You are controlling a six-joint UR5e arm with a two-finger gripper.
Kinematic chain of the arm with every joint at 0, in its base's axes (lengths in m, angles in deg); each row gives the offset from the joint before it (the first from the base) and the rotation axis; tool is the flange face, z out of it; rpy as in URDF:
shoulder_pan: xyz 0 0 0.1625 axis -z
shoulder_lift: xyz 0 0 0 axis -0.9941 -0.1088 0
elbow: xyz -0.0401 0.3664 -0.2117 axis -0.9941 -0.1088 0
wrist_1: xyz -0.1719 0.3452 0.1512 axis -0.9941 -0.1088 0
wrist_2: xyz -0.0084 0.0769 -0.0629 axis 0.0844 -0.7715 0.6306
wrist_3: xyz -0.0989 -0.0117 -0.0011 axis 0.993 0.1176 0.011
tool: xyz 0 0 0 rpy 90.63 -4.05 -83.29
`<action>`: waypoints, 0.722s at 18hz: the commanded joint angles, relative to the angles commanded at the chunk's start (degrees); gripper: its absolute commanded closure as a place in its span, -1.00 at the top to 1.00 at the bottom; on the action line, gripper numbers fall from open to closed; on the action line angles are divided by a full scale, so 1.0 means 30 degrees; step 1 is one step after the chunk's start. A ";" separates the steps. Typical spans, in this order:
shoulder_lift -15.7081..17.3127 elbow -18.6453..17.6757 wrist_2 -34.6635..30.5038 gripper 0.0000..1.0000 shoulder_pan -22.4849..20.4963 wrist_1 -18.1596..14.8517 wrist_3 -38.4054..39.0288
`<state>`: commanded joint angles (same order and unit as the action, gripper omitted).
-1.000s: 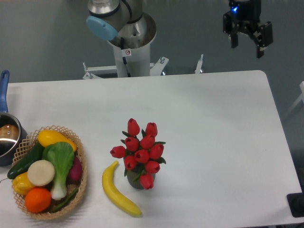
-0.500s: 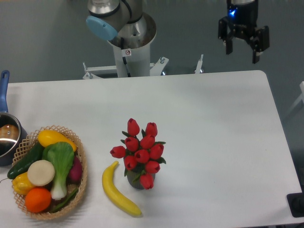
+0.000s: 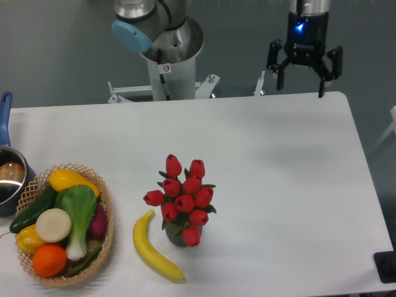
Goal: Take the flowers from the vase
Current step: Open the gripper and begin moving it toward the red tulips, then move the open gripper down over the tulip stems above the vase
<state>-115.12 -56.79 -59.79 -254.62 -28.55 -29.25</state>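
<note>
A: Flowers?
B: Red tulip flowers (image 3: 183,199), green leaves, stood in the dark vase (image 3: 177,237) mid-bench (image 3: 278,185), beside a banana (image 3: 154,249).
A: Pincer?
B: Pincer (image 3: 299,80) spread wide, empty, well apart at the far edge.

Robot arm up at the back, gripper (image 3: 300,81) pointing down, two fingers (image 3: 278,73) spread wide apart, holding nothing, blue light on
</note>
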 joint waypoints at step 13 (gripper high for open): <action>-0.4275 0.0059 0.5620 1.00 0.3870 0.2549 0.1847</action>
<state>-127.95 -56.61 -42.93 -243.01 -20.90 -23.71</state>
